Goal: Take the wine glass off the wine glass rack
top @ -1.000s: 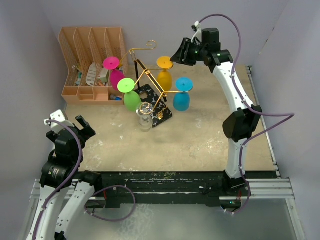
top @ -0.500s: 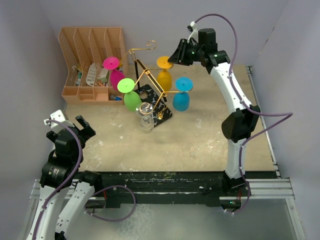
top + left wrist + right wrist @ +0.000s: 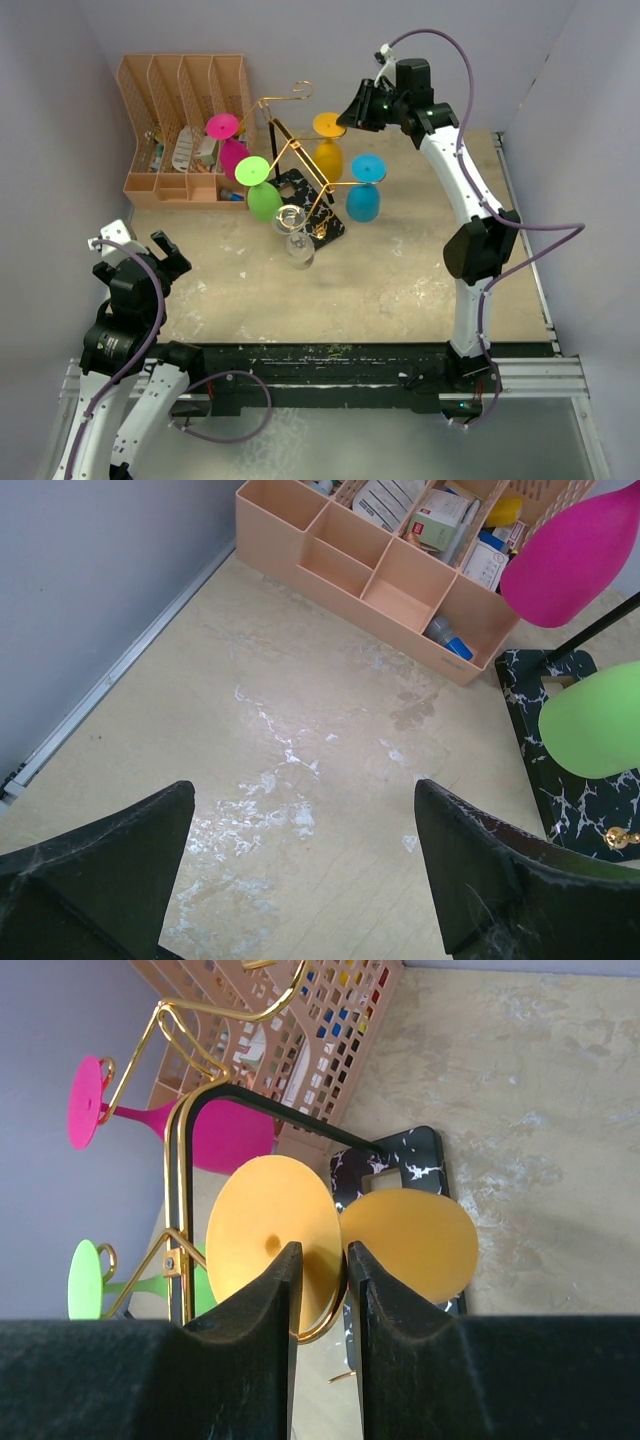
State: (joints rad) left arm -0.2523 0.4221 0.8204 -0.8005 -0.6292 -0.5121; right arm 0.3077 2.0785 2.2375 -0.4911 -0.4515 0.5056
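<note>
The wine glass rack, gold wire arms on a black marbled base, stands at the table's back middle. Several glasses hang upside down from it: pink, green, orange, blue and clear. My right gripper is at the orange glass's foot. In the right wrist view its nearly closed jaws straddle the rim of the orange foot, with the bowl to the right. My left gripper is open and empty, raised well above the table at the left.
An orange slotted desk organiser with small items stands at the back left, close to the pink glass; it also shows in the left wrist view. Grey walls close in the left, back and right. The rack base lies right of my left fingers.
My right gripper moved slightly left at the orange glass's foot. The clear glass has swung a little toward the near side. The left arm has not moved.
</note>
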